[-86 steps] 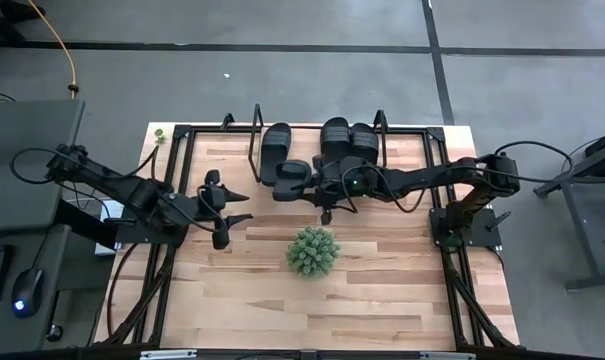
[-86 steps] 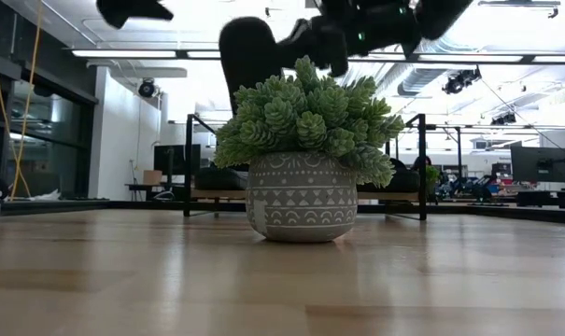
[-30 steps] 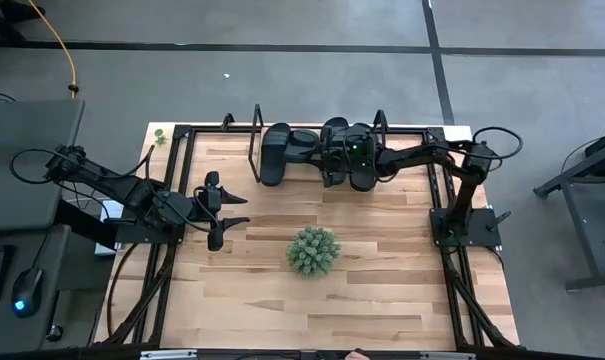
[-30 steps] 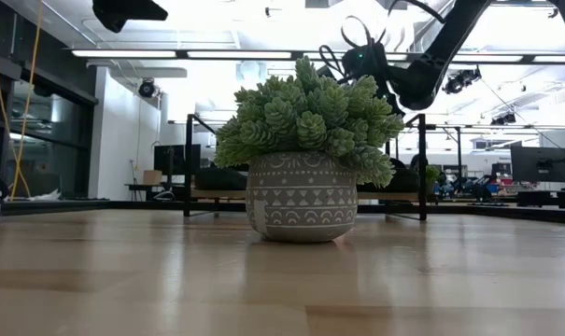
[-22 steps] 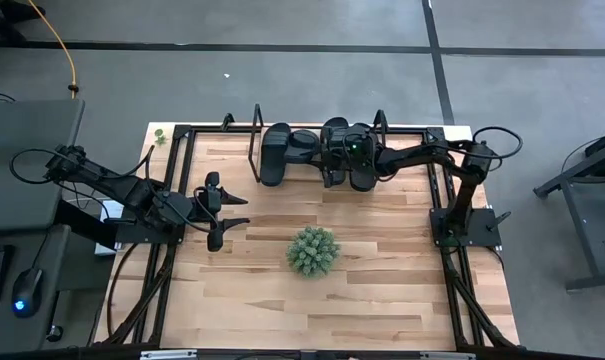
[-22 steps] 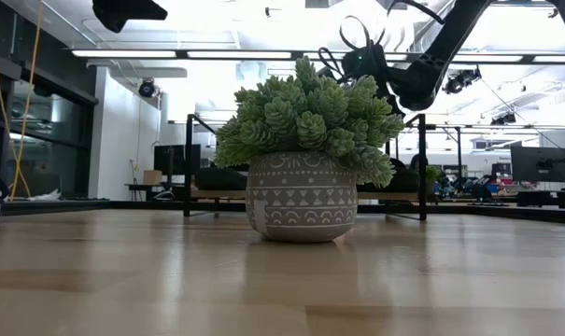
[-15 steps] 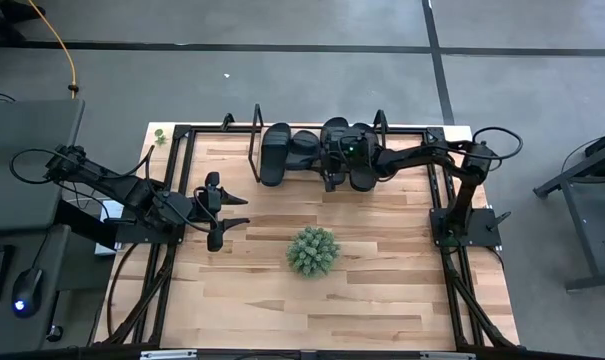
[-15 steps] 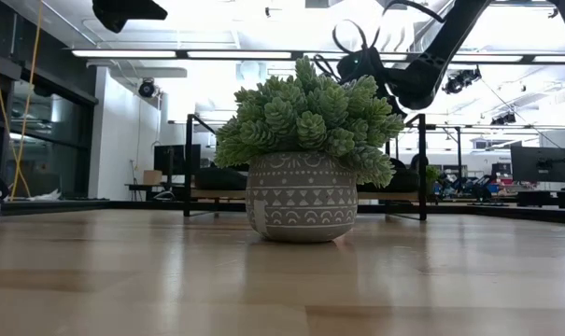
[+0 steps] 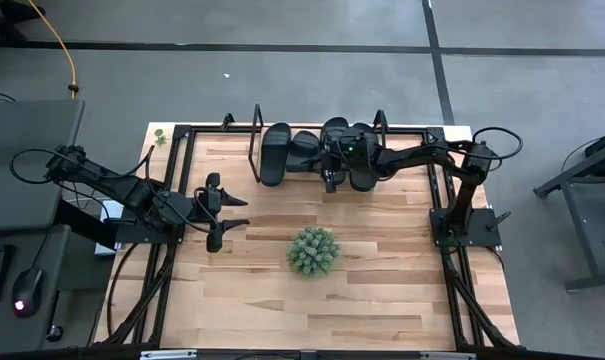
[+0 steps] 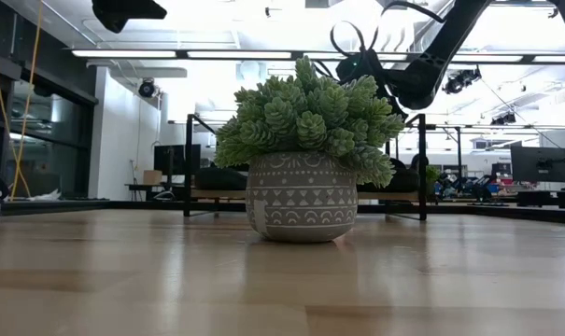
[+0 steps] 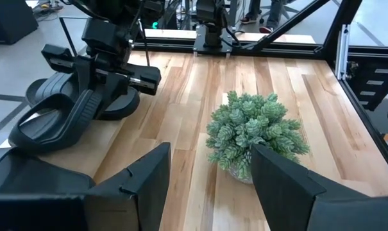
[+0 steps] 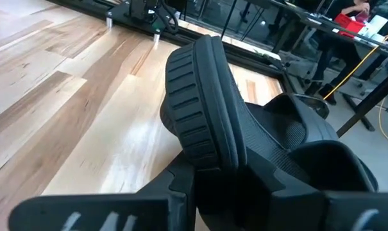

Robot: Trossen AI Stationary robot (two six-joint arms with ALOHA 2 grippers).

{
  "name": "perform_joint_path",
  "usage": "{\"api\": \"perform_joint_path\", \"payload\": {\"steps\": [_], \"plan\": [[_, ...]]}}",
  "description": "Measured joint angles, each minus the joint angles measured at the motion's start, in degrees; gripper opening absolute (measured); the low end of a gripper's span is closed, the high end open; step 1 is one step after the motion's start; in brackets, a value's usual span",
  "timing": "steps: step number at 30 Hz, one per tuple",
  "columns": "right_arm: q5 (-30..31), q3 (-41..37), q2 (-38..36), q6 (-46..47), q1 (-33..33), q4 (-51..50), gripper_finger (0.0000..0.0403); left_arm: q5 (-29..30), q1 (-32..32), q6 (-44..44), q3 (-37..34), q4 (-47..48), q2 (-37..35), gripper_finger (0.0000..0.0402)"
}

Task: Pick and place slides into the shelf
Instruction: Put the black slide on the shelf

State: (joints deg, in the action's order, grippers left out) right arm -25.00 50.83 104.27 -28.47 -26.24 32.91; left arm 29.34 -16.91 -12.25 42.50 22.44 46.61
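Several black slides sit in a row on the shelf (image 9: 255, 145) at the table's far edge: one at the left end (image 9: 276, 152) and two at the right (image 9: 334, 135), (image 9: 364, 150). Between them lies another slide (image 9: 304, 148), tilted with its heel end raised, with my right gripper (image 9: 327, 170) shut on it. In the right wrist view the ribbed end of its sole stands up in front of the fingers. My left gripper (image 9: 222, 210) hangs open over the table's left part, holding nothing. My right gripper holds the tilted slide by the heel end of its sole, pinched between the two fingers; the gripper's own body hides the exact spot. It comes slanting down from the table's right. The slide (image 11: 65, 122) is strap side up, its heel end raised, low on the shelf beside the left-end slide.
A green spiky plant in a grey patterned pot (image 9: 313, 251) stands mid-table, right of my left gripper. Black frame rails (image 9: 172, 180) run along the table's left, right and far sides. Bare wood lies near the front edge.
My right gripper has moved back and down to the shelf, turning as it went; the slide in it has tipped with it and come down onto the shelf beside the left-end slide.
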Motion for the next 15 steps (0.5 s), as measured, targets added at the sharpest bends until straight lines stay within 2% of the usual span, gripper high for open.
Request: {"api": "perform_joint_path", "payload": {"steps": [15], "plan": [[0.3, -0.1, 0.0, 0.2, -2.1, 1.4, 0.0062, 0.0, 0.0, 0.0, 0.0, 0.0, 0.0, 0.0198]]}}
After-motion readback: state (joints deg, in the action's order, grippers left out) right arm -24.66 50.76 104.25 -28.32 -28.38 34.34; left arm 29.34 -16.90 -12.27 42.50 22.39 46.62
